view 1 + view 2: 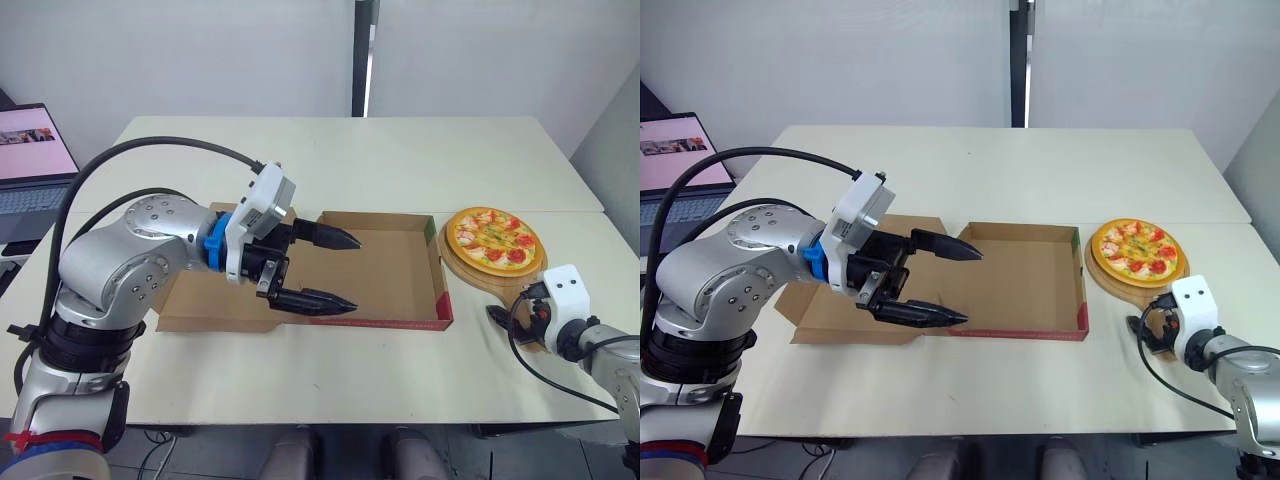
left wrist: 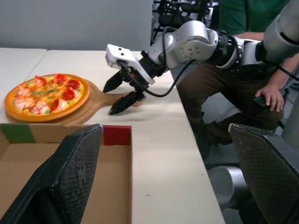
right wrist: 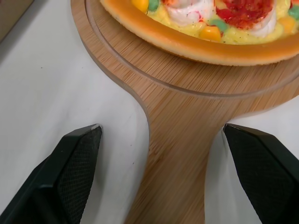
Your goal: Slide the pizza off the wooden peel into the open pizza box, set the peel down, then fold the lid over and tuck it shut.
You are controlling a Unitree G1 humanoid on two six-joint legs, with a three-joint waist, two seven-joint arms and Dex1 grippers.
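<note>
The pizza [image 1: 492, 240] sits on the round peel [image 3: 177, 116], on the table [image 1: 330, 150] just right of the box [image 1: 437, 268]. The right claw [image 3: 162, 128] is open, one finger on each side of the peel's handle, not touching it. The box lies open, its brown floor showing. Its lid [image 1: 190, 305] lies flat, partly hidden by the left arm. The left claw [image 1: 355, 273] is open over the box. The laptop [image 1: 30, 160] is cut off, and its words look too small to read.
</note>
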